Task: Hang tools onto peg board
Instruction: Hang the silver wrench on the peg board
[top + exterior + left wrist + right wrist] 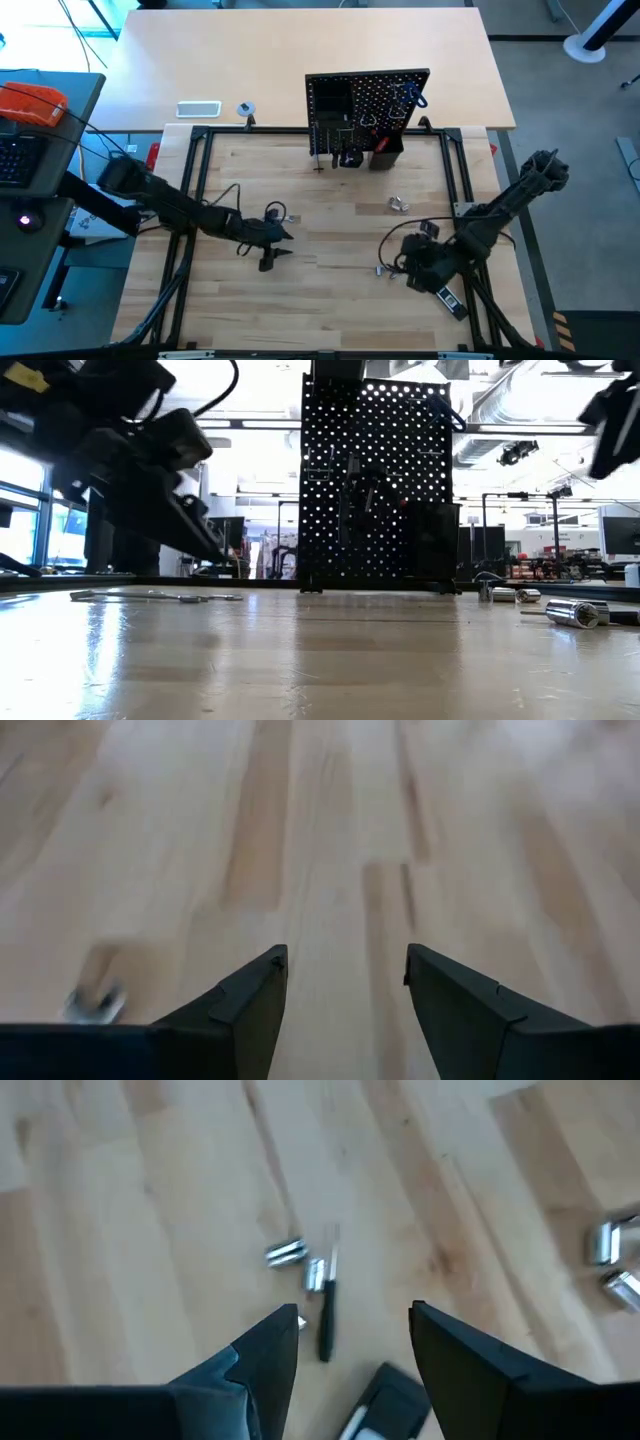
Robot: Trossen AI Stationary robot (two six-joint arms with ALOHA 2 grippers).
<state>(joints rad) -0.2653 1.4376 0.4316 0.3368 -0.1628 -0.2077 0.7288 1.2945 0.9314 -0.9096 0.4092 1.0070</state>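
A black peg board point(367, 110) dotted with small holes stands upright at the far edge of the wooden worktop point(330, 300), already carrying several tools: a blue-handled piece point(411, 95) hangs near its upper right corner, dark tools point(340, 150) hang along its lower left, and a red-tipped tool stands in a small black bin point(385, 152) at its foot. From table height the board point(375, 485) rises dark against the bright room behind it.

In front of the peg board, a little to its right, small silver metal pieces point(398, 205) lie loose on the wood. Nearer the front edge, a slim black-handled screwdriver point(327, 1315) lies flat beside two short silver pieces point(287, 1252), just ahead of the right pincer point(352, 1330). That pincer's fingers stand spread and empty above the wood, well in front of the peg board and to its right point(400, 262). A flat black-and-white object point(375, 1405) shows partly between the fingers.

The left pincer point(278, 243) hovers in front of the peg board and to its left, fingers likewise spread with nothing between them; its own camera shows bare wood and a blurred silver piece point(95, 1005) off to one side. A small silver item point(274, 211) lies just beyond this pincer, toward the board.

Behind the peg board and to its left, a white flat rectangle point(198, 109) and a small tape roll point(246, 108) rest on a lighter table.
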